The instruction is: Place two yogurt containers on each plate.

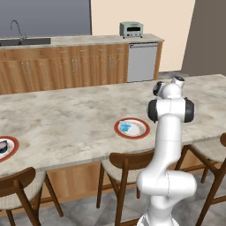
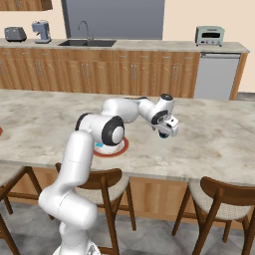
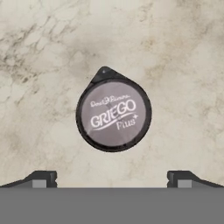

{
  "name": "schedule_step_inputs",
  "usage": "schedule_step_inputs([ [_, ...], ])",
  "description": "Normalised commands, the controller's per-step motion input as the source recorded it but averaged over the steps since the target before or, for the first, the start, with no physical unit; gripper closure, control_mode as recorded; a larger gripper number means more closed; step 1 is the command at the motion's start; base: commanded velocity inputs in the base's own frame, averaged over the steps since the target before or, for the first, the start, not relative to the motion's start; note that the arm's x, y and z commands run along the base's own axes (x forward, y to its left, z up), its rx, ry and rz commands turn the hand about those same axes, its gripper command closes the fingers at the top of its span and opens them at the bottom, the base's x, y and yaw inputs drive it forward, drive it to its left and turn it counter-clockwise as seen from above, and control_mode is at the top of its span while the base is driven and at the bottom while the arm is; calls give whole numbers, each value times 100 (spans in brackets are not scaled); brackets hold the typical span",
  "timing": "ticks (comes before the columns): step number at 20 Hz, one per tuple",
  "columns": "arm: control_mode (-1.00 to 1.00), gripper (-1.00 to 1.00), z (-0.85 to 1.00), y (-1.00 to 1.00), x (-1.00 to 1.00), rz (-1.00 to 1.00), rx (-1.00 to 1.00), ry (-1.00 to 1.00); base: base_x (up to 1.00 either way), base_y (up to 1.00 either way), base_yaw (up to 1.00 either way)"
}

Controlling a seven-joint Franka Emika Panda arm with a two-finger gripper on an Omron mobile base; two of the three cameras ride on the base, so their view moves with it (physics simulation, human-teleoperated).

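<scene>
Gripper (image 3: 112,178): fingers spread to full width, grasping nothing. Its two dark fingertips (image 3: 43,178) rise at the bottom of the hand view, one on each side, with bare stone between them. In the right base view the gripper (image 2: 166,132) hangs over the marble counter (image 2: 214,134), pointing down.

Directly below the gripper, and ahead of the fingertips in the hand view, stands a dark round yogurt cup (image 3: 113,113) on the counter, upright, clear of both tips. Its pale grey foil lid reads "GRIEGO" in large white letters, with "Plus+" beneath and a small script line above that is too fine to read. A pull tab juts from the lid's far edge.

To the gripper's left, beside the arm's elbow, lies a red-rimmed plate (image 1: 142,132) bearing a light blue boxy container (image 1: 126,127); no print can be read on it. Much further left, at the counter's edge, a second red-rimmed plate (image 1: 13,142) carries a dark cup (image 1: 3,147).
</scene>
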Motion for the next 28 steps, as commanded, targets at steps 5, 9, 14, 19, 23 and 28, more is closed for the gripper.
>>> schedule_step_inputs([
  [5, -100, -100, -3, -2, 19, 0, 0, 0, 0, 0, 0],
  [9, -100, -100, -6, -10, 19, 0, 0, 0, 0, 0, 0],
  [14, -100, -100, -8, -14, 18, 0, 0, 0, 0, 0, 0],
  [19, -100, -100, -14, -1, 11, 0, 0, 0, 0, 0, 0],
  [23, -100, -100, -12, 1, 8, 0, 0, 0, 0, 0, 0],
  [28, -100, 100, -13, 0, 14, 0, 0, 0, 0, 0, 0],
])
